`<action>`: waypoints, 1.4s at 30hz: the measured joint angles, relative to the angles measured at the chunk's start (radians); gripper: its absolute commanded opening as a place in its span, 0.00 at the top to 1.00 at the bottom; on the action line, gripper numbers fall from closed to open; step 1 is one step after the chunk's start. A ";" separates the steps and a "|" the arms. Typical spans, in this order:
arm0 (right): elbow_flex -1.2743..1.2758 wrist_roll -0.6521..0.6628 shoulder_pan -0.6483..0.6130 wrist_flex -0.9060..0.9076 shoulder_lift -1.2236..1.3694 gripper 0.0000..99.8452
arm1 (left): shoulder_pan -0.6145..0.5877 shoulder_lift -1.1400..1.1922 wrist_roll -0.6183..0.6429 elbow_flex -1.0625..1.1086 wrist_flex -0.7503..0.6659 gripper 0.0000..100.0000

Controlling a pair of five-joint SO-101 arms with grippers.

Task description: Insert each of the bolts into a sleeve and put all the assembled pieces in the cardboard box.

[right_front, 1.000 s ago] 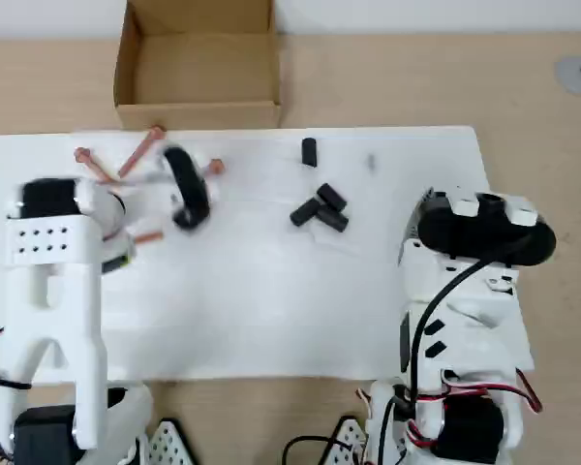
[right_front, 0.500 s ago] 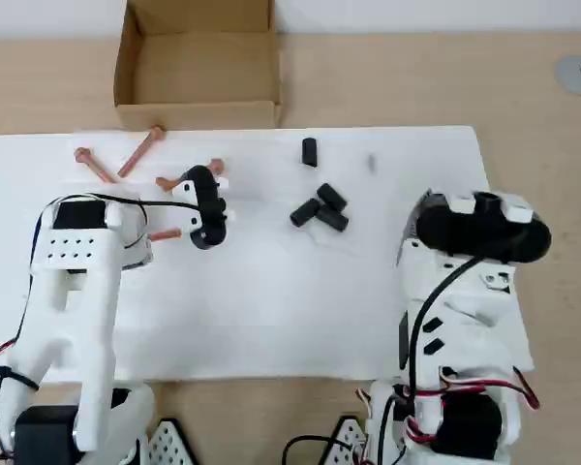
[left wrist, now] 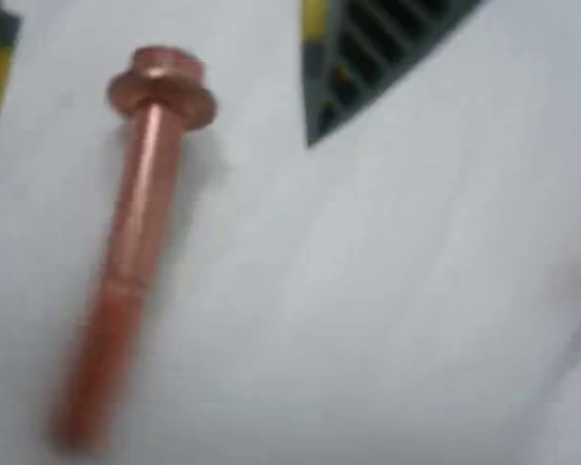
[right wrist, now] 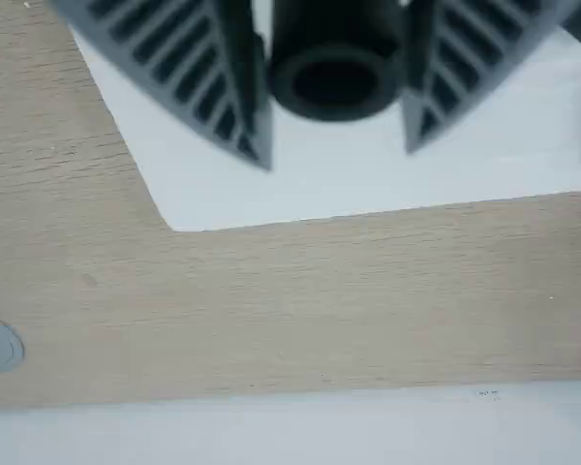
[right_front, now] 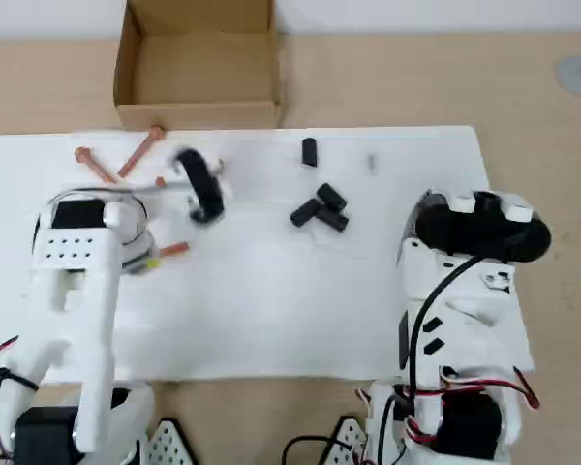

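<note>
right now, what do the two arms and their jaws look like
Both are white with black motor blocks. The left arm has a grid of small holes; the right arm a black cable, red wires at its base. Jaws: dark grey, ribbed.

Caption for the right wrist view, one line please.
Right gripper clamps a black sleeve over the white mat's corner on the wooden table.
</note>
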 measured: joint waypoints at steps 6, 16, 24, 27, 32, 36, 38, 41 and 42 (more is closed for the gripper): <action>0.006 0.000 0.000 -0.002 0.002 0.99 | -0.172 0.000 0.924 -0.140 0.233 0.77; 0.006 0.000 0.000 -0.002 0.002 0.99 | -0.157 0.000 1.893 -0.058 0.367 0.77; 0.006 0.000 0.000 -0.002 0.002 0.99 | -0.098 -0.002 2.219 0.144 0.133 0.77; 0.006 0.000 0.000 -0.002 0.002 0.99 | -0.074 -0.002 2.288 0.199 0.031 0.77; 0.006 0.000 0.000 -0.002 0.002 0.99 | -0.069 -0.002 2.346 0.242 -0.118 0.77; 0.006 0.000 0.000 -0.002 0.002 0.99 | -0.069 -0.002 2.354 0.308 -0.242 0.77; 0.006 0.000 0.000 -0.002 0.002 0.99 | -0.069 -0.002 2.355 0.353 -0.315 0.77; 0.006 0.000 0.000 -0.002 0.002 0.99 | -0.069 -0.003 2.355 0.411 -0.384 0.78; 0.006 0.000 0.000 -0.002 0.002 0.99 | -0.068 -0.009 2.355 0.423 -0.393 0.78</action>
